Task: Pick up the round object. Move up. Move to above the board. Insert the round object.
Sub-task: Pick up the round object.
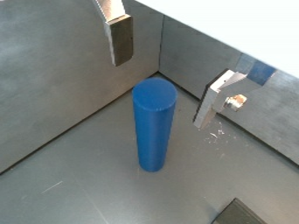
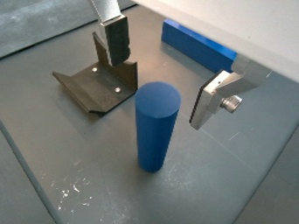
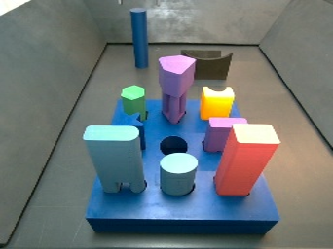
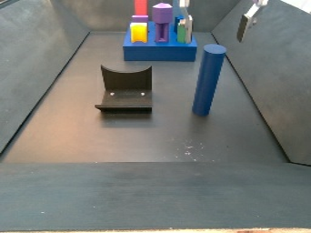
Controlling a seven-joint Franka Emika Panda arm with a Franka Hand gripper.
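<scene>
**Blue cylinder, upright on floor**

Cylinder [image 2: 155,127]: smooth matte blue, flat round top, standing free on the scuffed grey metal floor [image 2: 70,188], beside the fixture [image 2: 96,87].
Gripper [image 2: 163,66]: above it, silver fingers [image 1: 119,39] spread wide, holding nothing.
Board [image 3: 185,185]: blue slab far from the cylinder, carrying coloured blocks and one empty round hole [image 3: 173,146].

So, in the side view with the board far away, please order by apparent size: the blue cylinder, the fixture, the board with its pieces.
1. blue cylinder, tallest.
2. fixture, wider but lower; close to the cylinder in area, so unsure.
3. board, largest, though farthest from the camera.
The gripper hangs open above the cylinder, at the frame's edge.
</scene>
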